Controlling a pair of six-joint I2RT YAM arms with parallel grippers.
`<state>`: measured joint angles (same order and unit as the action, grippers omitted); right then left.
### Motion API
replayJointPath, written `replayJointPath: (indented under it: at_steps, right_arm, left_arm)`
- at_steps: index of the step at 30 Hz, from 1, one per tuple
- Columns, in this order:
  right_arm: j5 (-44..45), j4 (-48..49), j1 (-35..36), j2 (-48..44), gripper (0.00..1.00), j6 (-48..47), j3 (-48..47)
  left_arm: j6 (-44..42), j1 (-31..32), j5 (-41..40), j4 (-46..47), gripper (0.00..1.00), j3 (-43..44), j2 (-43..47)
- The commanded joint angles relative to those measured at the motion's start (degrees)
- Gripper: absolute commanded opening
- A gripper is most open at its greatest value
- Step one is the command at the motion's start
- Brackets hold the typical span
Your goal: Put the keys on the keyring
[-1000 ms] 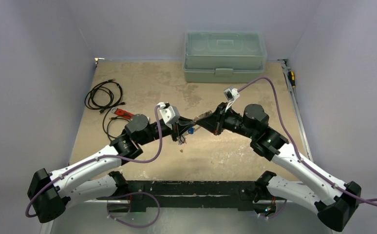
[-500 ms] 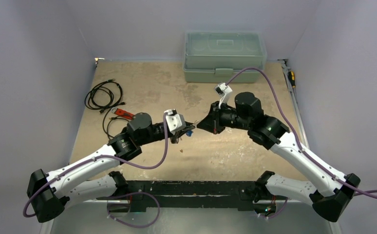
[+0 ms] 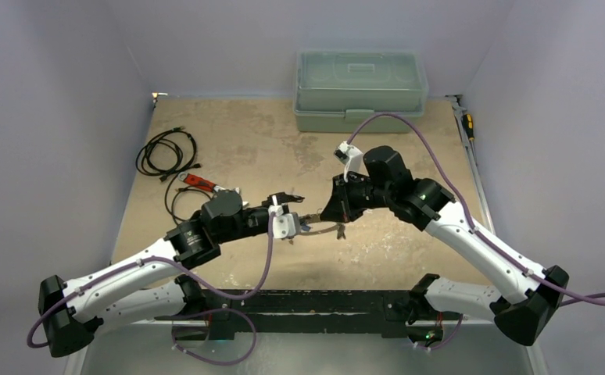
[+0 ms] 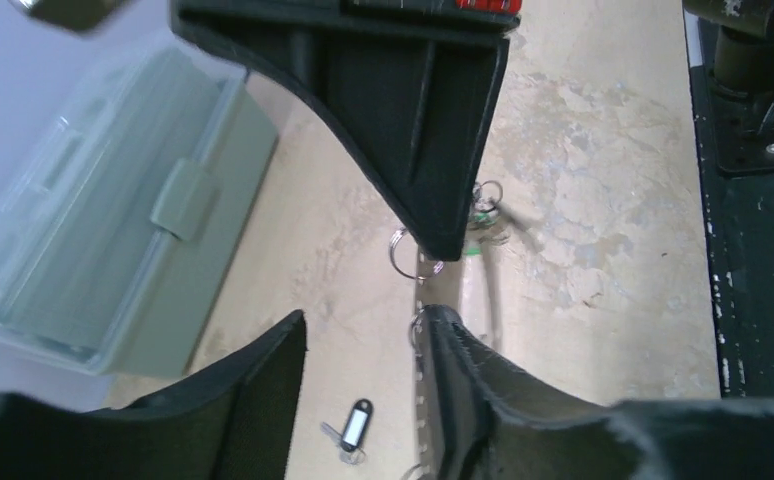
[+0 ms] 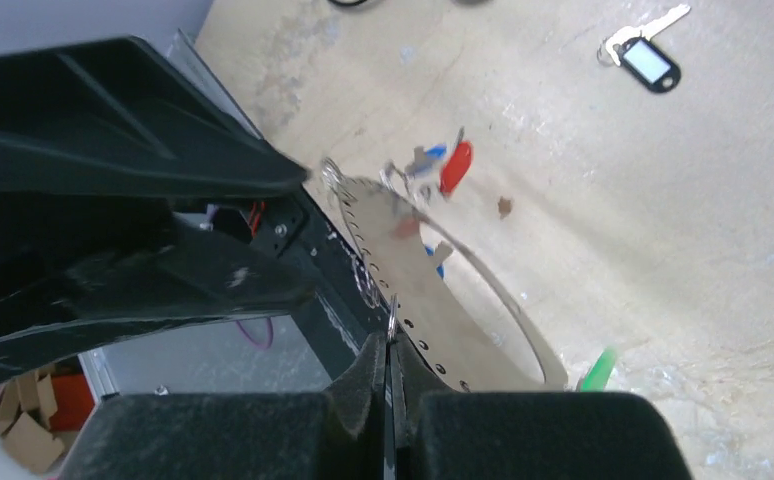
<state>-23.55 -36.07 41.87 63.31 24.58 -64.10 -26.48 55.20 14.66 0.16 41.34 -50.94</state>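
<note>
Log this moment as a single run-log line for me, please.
keyring: held mid-air | right pincer: shut on keyring | left pincer: open beside it | black-tagged key: loose on table

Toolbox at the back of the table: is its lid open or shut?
Shut: the toolbox lid sits flush on its base, front latch down.

Robotics laboratory test cell. Plain pale walls (image 3: pixel 65 78) close in the worn tan table (image 3: pixel 229 133) on its left, far and right sides. A black mounting rail (image 3: pixel 307 301) along the near edge carries the left arm (image 3: pixel 127 273) and right arm (image 3: pixel 479 250), both trailing purple cables (image 3: pixel 409 125). A grey-green plastic toolbox (image 3: pixel 360 90) stands at the far edge, a coiled black cable (image 3: pixel 166 152) lies near the left edge, and a screwdriver (image 3: pixel 467 123) lies by the far right corner.
</note>
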Motion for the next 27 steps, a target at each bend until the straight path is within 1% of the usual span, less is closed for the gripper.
replayJointPath:
  at_steps: [1,5,10,14,17,18,21,22,25,27]
  right_arm:
    - [-4.2,-1.6,-0.1,-0.1,0.00,-1.4,-2.6]
    - [-6.5,-1.2,0.0,0.4,0.00,-1.0,-3.1]
    - [-7.1,-1.8,-0.1,1.2,0.00,-0.5,-4.0]
    - [-6.0,-2.0,0.0,1.3,0.00,0.5,-4.5]
    - [-5.4,-1.8,0.0,1.2,0.00,1.2,-4.6]
    - [-5.4,-1.8,0.0,1.2,0.00,1.4,-4.6]
    - [-5.1,-2.1,0.4,1.0,0.00,0.6,-5.0]
    - [-4.3,-2.8,0.5,0.8,0.00,-0.5,-5.3]
    - [-1.7,-4.7,1.4,-0.1,0.00,-4.7,-6.0]
    - [0.9,-4.8,2.1,-1.4,0.00,-7.2,-6.1]
  left_arm:
    - [-7.6,1.8,-0.2,0.9,0.50,-1.7,3.7]
    - [-8.3,2.4,2.0,0.2,0.55,-2.1,4.2]
    - [-8.1,2.7,8.0,0.0,0.60,-2.2,4.2]
    - [-6.7,2.7,11.7,-0.1,0.61,-2.1,3.4]
    - [-5.0,2.7,12.4,0.7,0.61,-2.2,2.5]
    - [-4.1,2.8,12.5,1.4,0.60,-2.2,2.0]
    - [-2.8,2.7,10.9,2.2,0.49,-1.7,0.3]
    - [-2.8,2.7,9.4,1.9,0.47,-1.4,0.1]
    - [-4.3,2.7,6.8,1.1,0.44,-1.3,1.2]
    - [-5.2,2.7,7.3,0.7,0.44,-1.4,2.3]
